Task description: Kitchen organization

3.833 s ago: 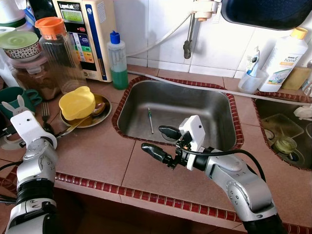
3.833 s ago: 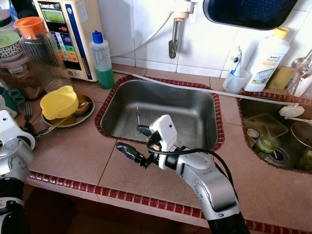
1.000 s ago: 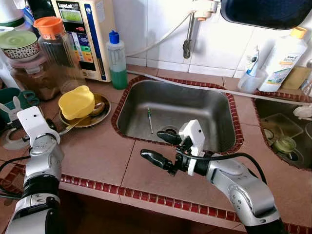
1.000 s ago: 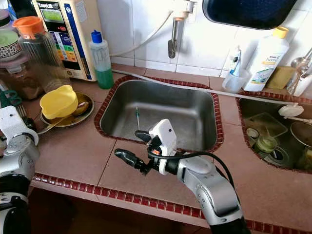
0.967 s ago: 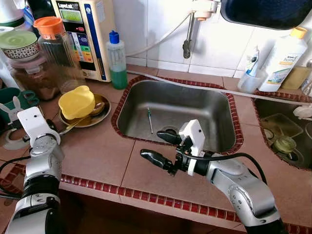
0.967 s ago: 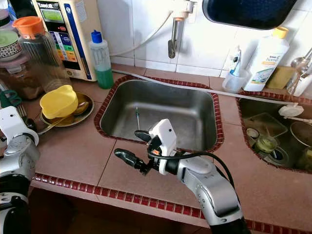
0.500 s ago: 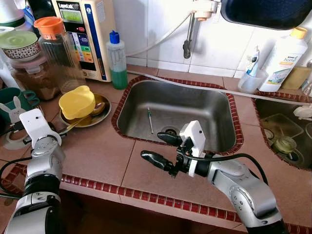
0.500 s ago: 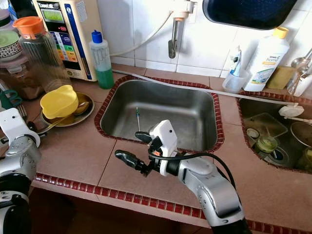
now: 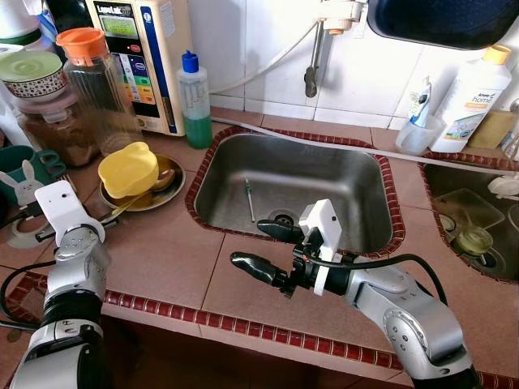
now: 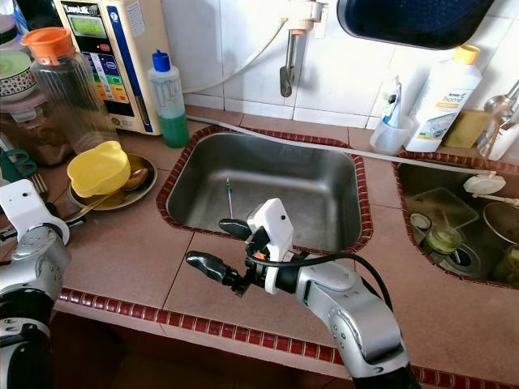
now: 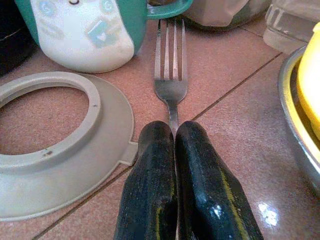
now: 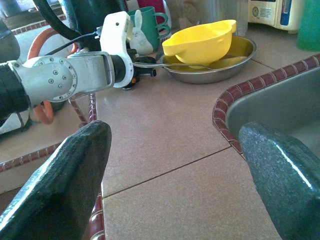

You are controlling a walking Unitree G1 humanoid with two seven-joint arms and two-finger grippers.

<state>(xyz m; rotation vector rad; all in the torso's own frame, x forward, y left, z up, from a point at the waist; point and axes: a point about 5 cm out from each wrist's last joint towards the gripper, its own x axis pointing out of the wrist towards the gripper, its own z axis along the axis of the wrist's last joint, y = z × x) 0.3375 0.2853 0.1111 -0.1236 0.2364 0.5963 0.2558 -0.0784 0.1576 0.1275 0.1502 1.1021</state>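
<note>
A metal fork [image 11: 170,75] lies on the tiled counter, tines toward a green and white mug [image 11: 90,25]. My left gripper [image 11: 175,131] is shut on the fork's handle, low on the counter. Seen from the head, the left arm's white wrist block [image 9: 57,207] is at the far left beside the metal plate [image 9: 169,191]. A yellow bowl [image 9: 127,168] rests right side up on that plate, with a spoon beside it. My right gripper [image 9: 258,247] hovers open and empty over the counter, in front of the steel sink [image 9: 324,174].
A thin green stick [image 9: 250,198] lies in the sink. A grey ring lid [image 11: 55,145] sits by the fork. Behind stand a green soap bottle [image 9: 195,101], an orange-lidded jar [image 9: 97,81] and a water purifier [image 9: 146,57]. A second basin [image 9: 478,227] lies right.
The left arm's wrist block has crept slightly right and toward the front edge. The right gripper has drifted a little left, still open.
</note>
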